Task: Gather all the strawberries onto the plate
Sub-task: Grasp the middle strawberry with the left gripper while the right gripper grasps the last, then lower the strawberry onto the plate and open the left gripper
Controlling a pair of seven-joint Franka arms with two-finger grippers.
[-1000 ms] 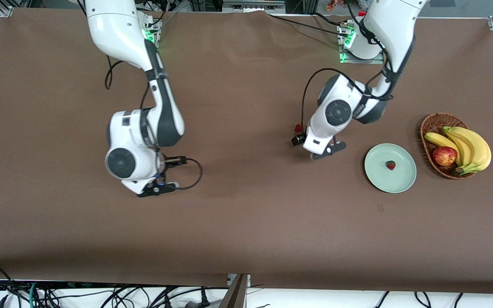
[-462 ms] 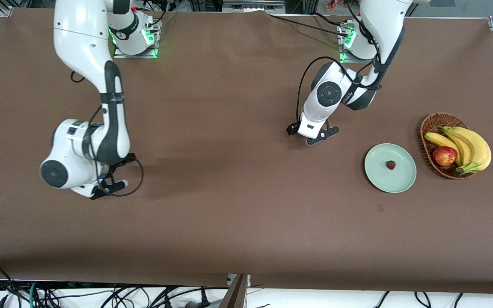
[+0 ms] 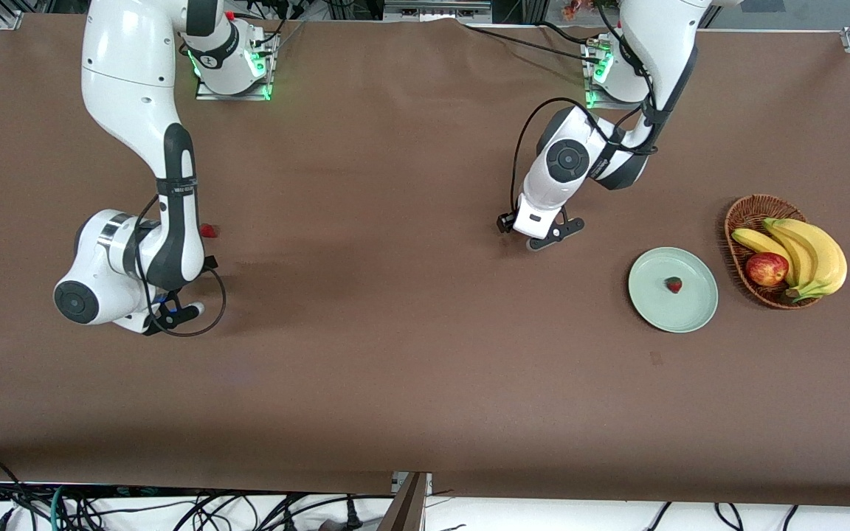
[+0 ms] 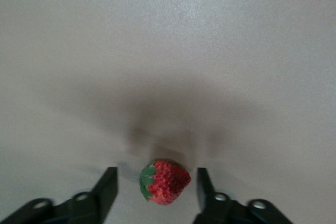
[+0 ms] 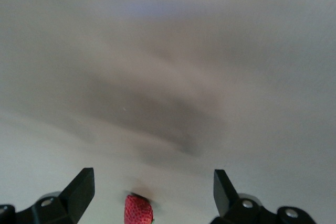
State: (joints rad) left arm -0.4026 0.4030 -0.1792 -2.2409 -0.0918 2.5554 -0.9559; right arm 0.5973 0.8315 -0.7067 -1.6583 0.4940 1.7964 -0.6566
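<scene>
- Red and soft, the strawberries look light and easily bruised; I would judge a gentle pinch across the plump middle safest, clear of the leafy cap.
- One strawberry (image 3: 674, 285) lies on the plate (image 3: 698, 310), toward the left arm's end of the desk.
- Left gripper (image 4: 155, 190) stands spread around a second berry (image 4: 165, 182), not touching it.
- Right gripper (image 5: 152, 192) hangs wide over a third berry (image 5: 138, 209), near the right arm's end.

Bare table (image 3: 410, 332) between both arms — only basket (image 3: 746, 210) beside plate (image 3: 654, 310).
</scene>
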